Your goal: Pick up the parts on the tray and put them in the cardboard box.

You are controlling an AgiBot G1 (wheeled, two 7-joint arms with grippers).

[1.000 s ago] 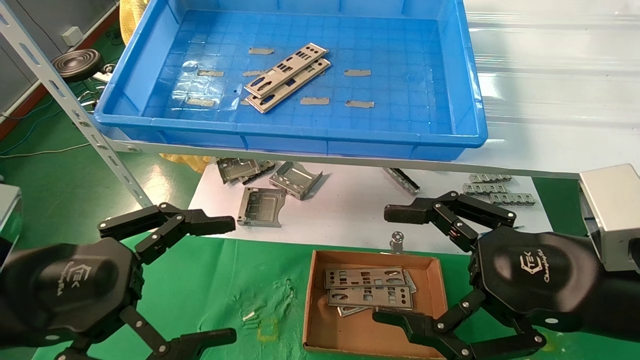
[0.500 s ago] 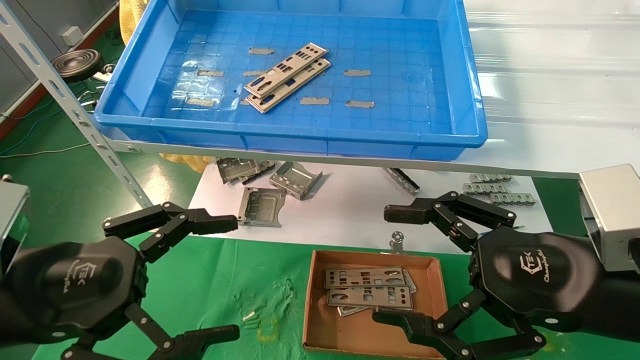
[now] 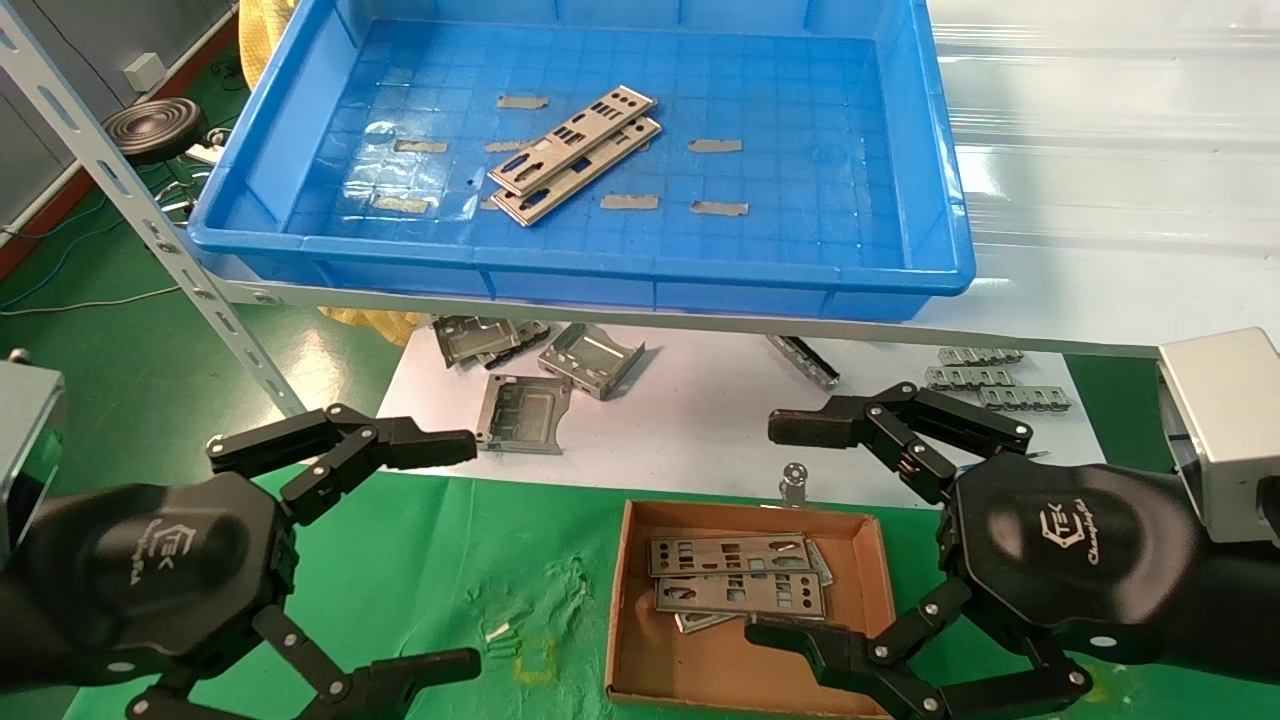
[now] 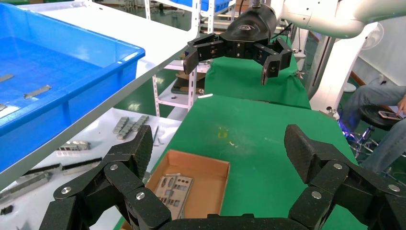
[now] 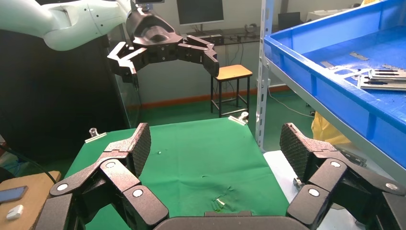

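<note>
Since a second ago the left gripper (image 3: 455,555) has barely moved, fingers spread, empty; the right gripper (image 3: 785,530) hangs open over the cardboard box (image 3: 640,600); two parts (image 3: 575,155) lie stacked diagonally in the tray (image 3: 600,275), far ahead, nearer the left arm.

The tray (image 3: 940,150) across the upper middle of the head view is bright blue, its floor moulded in a square grid and dotted with short grey tape pieces (image 3: 715,146). The parts (image 3: 575,152) in it are pale grey metal, punched with dark rectangular and round cutouts. At lower centre the cardboard box (image 3: 880,570) is plain brown, holding more grey punched plates (image 3: 738,578). The cloth (image 3: 440,560) beneath is vivid green; the sheet (image 3: 700,430) above it is white. The left gripper (image 3: 440,555) and right gripper (image 3: 785,530) are matt black with silver rivets.
</note>
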